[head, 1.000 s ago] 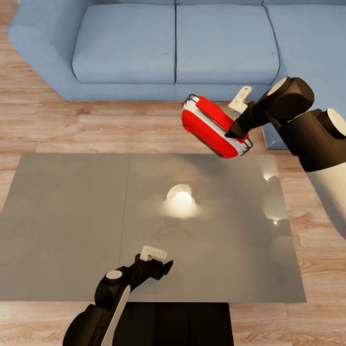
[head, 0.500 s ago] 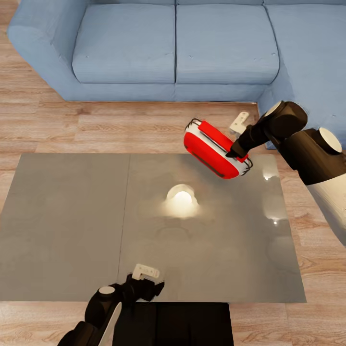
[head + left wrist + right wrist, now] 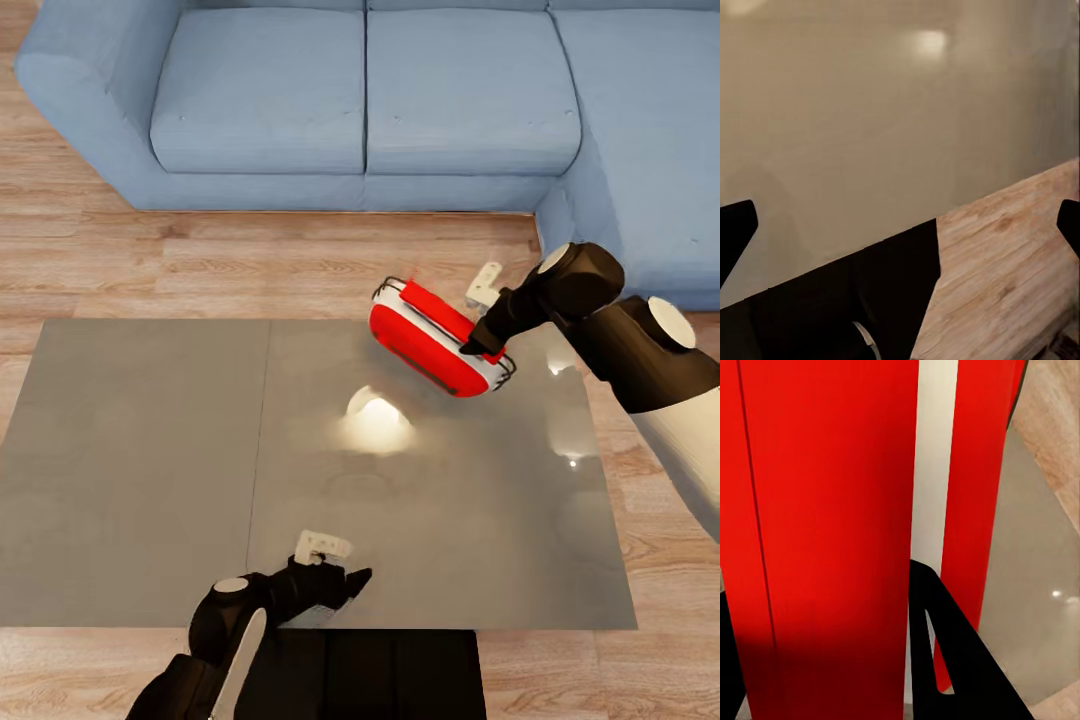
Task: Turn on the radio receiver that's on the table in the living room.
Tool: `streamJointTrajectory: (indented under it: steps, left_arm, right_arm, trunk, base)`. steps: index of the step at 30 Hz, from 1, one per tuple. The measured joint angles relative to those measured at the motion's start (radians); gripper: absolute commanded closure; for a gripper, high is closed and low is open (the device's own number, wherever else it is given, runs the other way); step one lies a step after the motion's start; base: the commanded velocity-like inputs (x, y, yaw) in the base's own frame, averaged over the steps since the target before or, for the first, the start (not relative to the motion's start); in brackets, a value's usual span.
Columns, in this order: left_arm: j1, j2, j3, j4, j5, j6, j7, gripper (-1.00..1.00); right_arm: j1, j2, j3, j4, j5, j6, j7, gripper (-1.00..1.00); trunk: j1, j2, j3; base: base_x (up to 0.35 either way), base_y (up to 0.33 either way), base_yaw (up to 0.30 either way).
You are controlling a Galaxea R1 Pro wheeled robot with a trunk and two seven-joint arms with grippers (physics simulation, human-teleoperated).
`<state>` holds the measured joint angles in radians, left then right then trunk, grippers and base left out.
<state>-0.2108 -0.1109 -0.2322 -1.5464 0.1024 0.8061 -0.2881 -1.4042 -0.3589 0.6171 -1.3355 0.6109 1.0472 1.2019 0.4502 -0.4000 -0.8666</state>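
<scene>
Above the far right part of the counter point(image 3: 150, 450), the right pincer point(image 3: 478, 347) is clamped on the radio point(image 3: 432, 338), holding it tilted in the air, clear of the grey top. The radio's red body with white trim slopes down toward the right arm point(image 3: 640, 350), and its wire handle points toward the sofa point(image 3: 360, 100). Seen from the right wrist, the radio point(image 3: 825, 525) lies close between the dark fingers point(image 3: 952, 660), with the grey top and a strip of wood floor beyond it. Near the front edge of the counter, the left pincer point(image 3: 345, 585) hovers with its two tips apart and nothing between them; the left wrist view shows those tips at either side over the glossy counter point(image 3: 870, 112), the plank floor point(image 3: 1012, 262) and a black part of the robot's base point(image 3: 832, 307). A bright lamp reflection point(image 3: 377, 420) sits mid-counter.
</scene>
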Motion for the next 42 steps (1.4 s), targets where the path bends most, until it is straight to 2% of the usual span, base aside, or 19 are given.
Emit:
streamJointTrajectory:
  steps: [1,2,5,8,11,14,17,18,21,24,26,28,29,30,31,32,37,39,42]
  left_arm:
    - [-0.089,-0.044,-0.003,0.000,0.117,0.077,-0.262,-1.00]
    - [-0.253,-0.050,0.000,0.000,0.171,0.089,-0.303,-1.00]
    - [-0.316,-0.050,0.001,0.000,0.305,0.120,-0.310,-1.00]
    - [-0.402,-0.048,0.020,0.000,0.386,0.161,-0.312,-1.00]
    - [-0.520,-0.044,0.125,0.000,0.423,0.221,-0.312,-1.00]
    - [-0.549,-0.032,0.167,0.000,0.431,0.231,-0.312,-1.00]
    - [-0.564,0.002,0.193,0.001,0.463,0.235,-0.312,-1.00]
    - [-0.577,0.041,0.200,0.002,0.511,0.236,-0.312,-1.00]
    - [-0.600,0.097,0.220,0.002,0.585,0.237,-0.311,-1.00]
    - [-0.644,0.161,0.264,0.008,0.708,0.238,-0.304,-1.00]
    - [-0.674,0.184,0.273,0.012,0.762,0.239,-0.268,-1.00]
    - [-0.721,0.194,0.278,0.020,0.852,0.240,-0.153,-1.00]
    - [-0.739,0.197,0.279,0.023,0.902,0.240,-0.106,-1.00]
    - [-0.766,0.200,0.279,0.026,0.987,0.240,-0.032,-1.00]
    - [-0.777,0.201,0.279,0.027,1.017,0.240,-0.002,-1.00]
    - [-0.804,0.203,0.279,0.028,1.104,0.240,0.084,-1.00]
    - [-0.868,0.199,0.274,0.028,1.324,0.236,0.319,-1.00]
    - [-0.878,0.196,0.272,0.028,1.374,0.234,0.377,-1.00]
    - [-0.882,0.194,0.269,0.027,1.404,0.233,0.412,-1.00]
  right_arm:
    - [0.032,0.000,0.000,-0.048,0.093,0.000,0.019,1.00]
    - [0.033,-0.001,0.000,-0.050,0.120,-0.004,0.019,1.00]
    - [0.037,-0.008,0.002,-0.052,0.139,0.000,0.016,1.00]
    - [0.041,-0.011,0.006,-0.059,0.200,-0.002,0.006,1.00]
    - [0.052,-0.011,0.012,-0.092,0.341,-0.015,-0.095,1.00]
    - [0.084,-0.011,0.015,-0.108,0.336,0.000,-0.189,1.00]
    - [0.174,-0.007,0.025,-0.117,0.364,0.000,-0.397,1.00]
    - [0.247,-0.002,0.053,-0.121,0.356,-0.006,-0.589,1.00]
    - [0.334,0.001,0.092,-0.122,0.346,0.000,-0.817,1.00]
    - [0.432,0.008,0.148,-0.125,0.356,0.000,-1.059,1.00]
    - [0.474,0.035,0.186,-0.127,0.331,0.000,-1.167,1.00]
    - [0.540,0.090,0.229,-0.127,0.347,-0.001,-1.372,1.00]
    - [0.572,0.108,0.237,-0.126,0.367,0.000,-1.455,1.00]
    - [0.618,0.131,0.242,-0.124,0.364,0.000,-1.564,1.00]
    - [0.635,0.137,0.252,-0.122,0.351,-0.002,-1.598,1.00]
    - [0.669,0.148,0.255,-0.119,0.319,-0.006,-1.678,1.00]
    - [0.750,0.164,0.300,-0.087,0.335,-0.003,-1.872,1.00]
    - [0.775,0.183,0.333,-0.040,0.317,-0.013,-1.930,1.00]
    - [0.793,0.249,0.354,0.090,0.319,-0.012,-1.994,1.00]
  trunk:
    - [-0.001,0.000,0.000]
    - [0.000,0.000,0.000]
    - [0.000,0.000,0.000]
    - [0.000,0.000,0.000]
    - [0.000,0.000,0.000]
    - [0.000,0.000,0.000]
    - [0.000,0.000,0.000]
    - [0.000,0.000,0.000]
    - [0.000,0.000,0.000]
    - [0.000,0.000,0.000]
    - [0.000,0.000,0.000]
    - [0.000,0.000,0.000]
    - [0.000,0.000,0.000]
    - [0.000,0.000,0.000]
    - [0.000,0.000,0.000]
    - [0.000,0.000,0.000]
    - [0.000,0.000,0.000]
    - [0.000,0.000,0.000]
    - [0.000,0.000,0.000]
  base:
    - [0.000,0.000,0.000]
    - [0.000,0.000,0.000]
    - [0.000,0.000,0.000]
    - [0.000,0.000,0.000]
    - [0.000,0.000,0.000]
    - [0.000,0.000,0.000]
    - [0.000,0.000,0.000]
    - [0.000,0.000,0.000]
    - [0.000,0.000,0.000]
    - [0.000,0.000,0.000]
    - [0.000,0.000,0.000]
    - [0.000,0.000,0.000]
    - [0.000,0.000,0.000]
    - [0.000,0.000,0.000]
    - [0.000,0.000,0.000]
    - [0.000,0.000,0.000]
    - [0.000,0.000,0.000]
    - [0.000,0.000,0.000]
    - [0.000,0.000,0.000]
